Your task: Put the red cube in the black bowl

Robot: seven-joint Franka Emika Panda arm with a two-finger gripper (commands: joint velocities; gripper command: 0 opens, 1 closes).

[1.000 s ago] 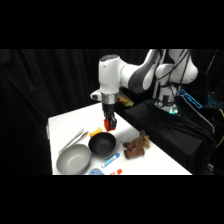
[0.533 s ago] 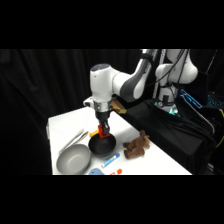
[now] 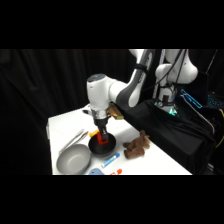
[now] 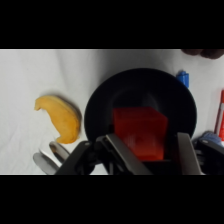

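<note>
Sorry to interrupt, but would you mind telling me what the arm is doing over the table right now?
The white Franka arm's tool is letting go of the red cube directly over the black bowl, with the cube down at about rim level. Beside the bowl lie an orange piece, metal tongs, a grey bowl and a brown plush toy.

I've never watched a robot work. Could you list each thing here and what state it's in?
Gripper: opening to let go of the cube, low over the bowl.
Cube: being let go, above the bowl's opening.
Black bowl: upright, nothing else in it.
Grey bowl: upright, empty.
Tongs: lying flat.
Plush toy: lying on the table.
</note>
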